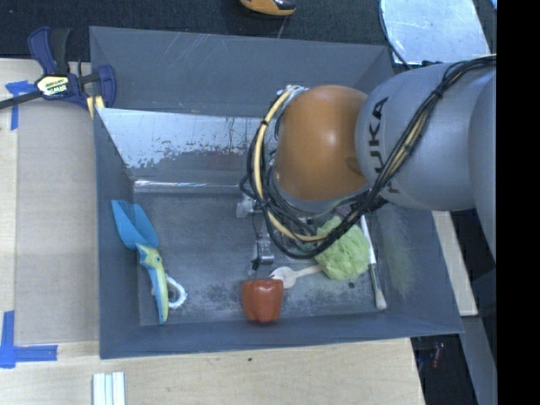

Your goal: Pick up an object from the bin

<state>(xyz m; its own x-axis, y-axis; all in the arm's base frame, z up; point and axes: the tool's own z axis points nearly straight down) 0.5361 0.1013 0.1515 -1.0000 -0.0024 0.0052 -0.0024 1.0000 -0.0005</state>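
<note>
My gripper [261,256] hangs low over the bin's front middle, most of it hidden under the orange cover. Just below it a red, rounded, apple-like thing [262,300] stands against the front wall. A small white spoon-shaped piece [289,274] lies between the gripper and the red thing, its handle running right. To the right lies a light green fuzzy lump [347,254], partly under the arm.
A blue scoop-like tool [143,256] with a yellow neck and a white loop lies along the bin's left side. A thin pale stick [377,278] lies along the right wall. The arm and its cables cover the bin's right rear.
</note>
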